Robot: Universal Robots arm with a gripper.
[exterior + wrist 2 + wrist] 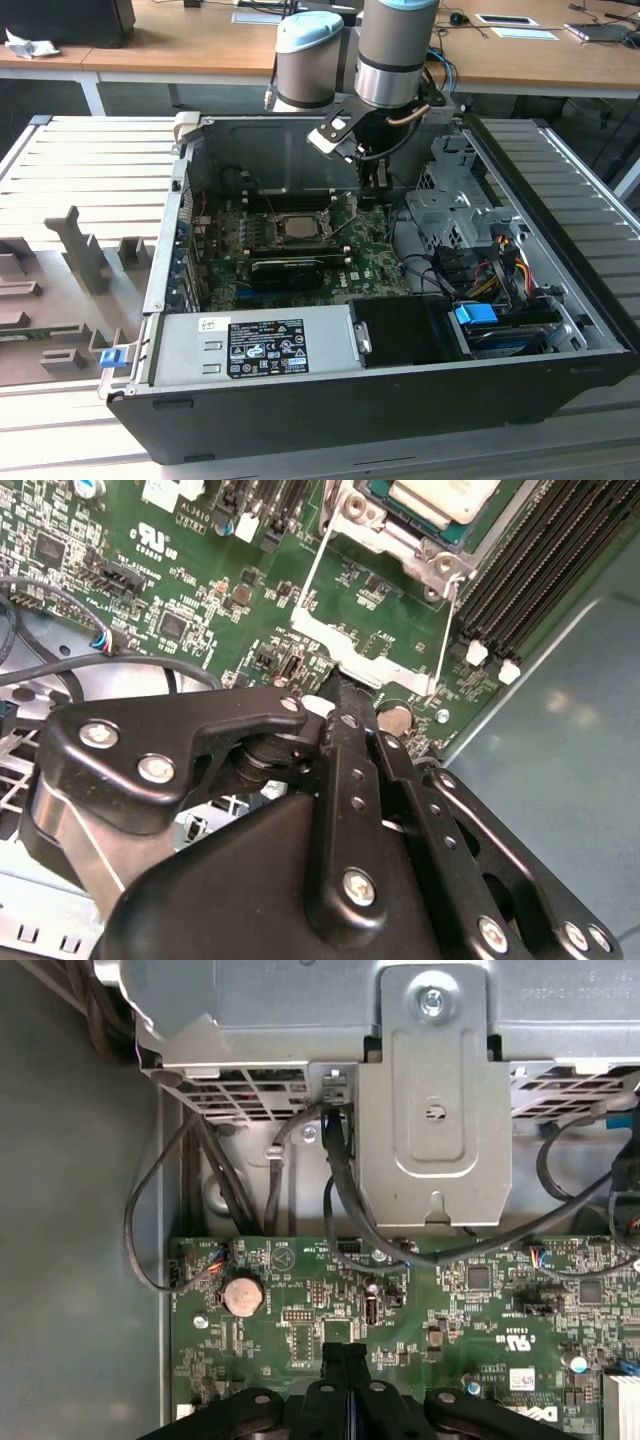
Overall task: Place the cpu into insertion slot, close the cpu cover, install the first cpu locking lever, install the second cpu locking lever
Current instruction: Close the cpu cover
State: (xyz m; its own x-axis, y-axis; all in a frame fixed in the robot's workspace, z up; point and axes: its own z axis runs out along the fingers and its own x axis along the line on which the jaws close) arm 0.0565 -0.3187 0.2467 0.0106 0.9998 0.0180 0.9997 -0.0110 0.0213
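The cpu (432, 494) is a pale silver square lying in the insertion slot (455, 542) on the green motherboard; in the exterior view the cpu (298, 226) sits mid-board. The cpu cover (352, 646), a thin silvery frame, stands swung open away from the slot, and green board shows through its square hole. My gripper (340, 688) is shut with nothing between its fingers. Its black tips are right at the cover's free end, and I cannot tell whether they touch it. In the first wrist view the gripper (345, 1350) points at the board, and in the exterior view the gripper (377, 180) hangs inside the case.
A coin battery (241, 1296) lies close to the fingertips. A metal drive cage (430, 1110) and black cables (330, 1165) border the board. Long black memory slots (540, 560) run beside the socket. The power supply (260, 345) and a blue-tabbed drive (478, 316) fill the case's near side.
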